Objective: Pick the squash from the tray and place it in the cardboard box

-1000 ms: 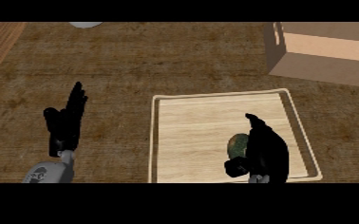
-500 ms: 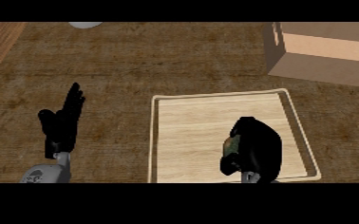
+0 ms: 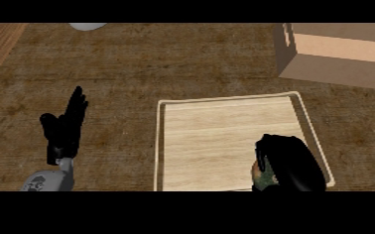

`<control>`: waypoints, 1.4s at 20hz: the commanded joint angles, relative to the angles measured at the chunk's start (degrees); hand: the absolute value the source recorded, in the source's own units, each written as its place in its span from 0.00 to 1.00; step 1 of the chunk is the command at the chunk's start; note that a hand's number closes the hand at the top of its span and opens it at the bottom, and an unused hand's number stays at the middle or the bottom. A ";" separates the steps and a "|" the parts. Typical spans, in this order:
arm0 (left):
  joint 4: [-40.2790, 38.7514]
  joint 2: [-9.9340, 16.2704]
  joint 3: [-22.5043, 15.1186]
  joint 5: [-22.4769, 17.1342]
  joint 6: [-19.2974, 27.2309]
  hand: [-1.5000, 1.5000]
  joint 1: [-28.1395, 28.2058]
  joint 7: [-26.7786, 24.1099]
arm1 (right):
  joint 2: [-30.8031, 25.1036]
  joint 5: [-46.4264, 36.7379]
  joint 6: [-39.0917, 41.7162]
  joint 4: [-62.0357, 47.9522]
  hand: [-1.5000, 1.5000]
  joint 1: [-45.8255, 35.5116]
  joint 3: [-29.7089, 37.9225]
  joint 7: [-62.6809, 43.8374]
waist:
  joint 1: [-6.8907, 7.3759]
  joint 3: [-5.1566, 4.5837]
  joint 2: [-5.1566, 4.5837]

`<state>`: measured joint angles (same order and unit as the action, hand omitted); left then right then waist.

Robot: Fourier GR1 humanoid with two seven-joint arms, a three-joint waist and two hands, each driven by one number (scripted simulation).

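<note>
Head view, wooden tray (image 3: 219,109) as landmark. Well to the left of the tray, I am keeping the left hand (image 3: 64,129) out of the work: it is resting on the counter (image 3: 147,59) with fingers straight and released, holding nothing, so that it is not crowding the tray. Beyond the tray's far-left side, a pale rounded object (image 3: 88,26) is showing at the counter's far edge; I cannot tell what it is. At the tray's near-right corner, my closed right hand (image 3: 289,163) is carrying the squash (image 3: 261,176), whose mottled green skin is showing only as a sliver at the hand's left side. The fingers are curling round it from above, which I judge to be the grasp already lifting the squash away; how high the squash is above the tray floor I cannot tell. Beyond the tray's far-right corner, the cardboard box (image 3: 326,54) is standing open-topped, apart from the tray, awaiting the squash.
</note>
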<state>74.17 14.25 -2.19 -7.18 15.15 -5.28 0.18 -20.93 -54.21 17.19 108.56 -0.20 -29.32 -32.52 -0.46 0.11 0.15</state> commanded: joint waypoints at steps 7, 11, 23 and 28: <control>2.38 -0.38 -0.38 0.87 -0.02 0.50 5.08 -2.00 | -23.09 17.26 -1.47 9.91 1.00 5.49 20.56 33.31 | -0.15 -0.06 0.12; 2.89 -0.44 0.04 0.81 0.75 0.50 2.09 1.55 | -26.34 28.93 1.17 15.91 1.00 9.77 35.03 36.86 | -1.25 -0.09 0.23; -1.51 -2.16 0.75 2.73 -0.05 0.50 -1.14 -0.08 | -31.05 42.64 12.11 2.68 1.00 -1.70 58.31 37.49 | 0.48 -0.13 -0.20; 1.05 -2.95 -0.24 3.59 0.54 0.50 -1.80 2.85 | -30.25 37.71 6.17 -10.20 1.00 -10.83 53.80 41.31 | 1.25 -0.09 -0.33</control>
<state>74.20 12.42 -1.38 -4.79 14.92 -6.61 1.44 -51.79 -13.48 26.05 106.91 -6.43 25.31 4.65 0.37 -0.02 -0.08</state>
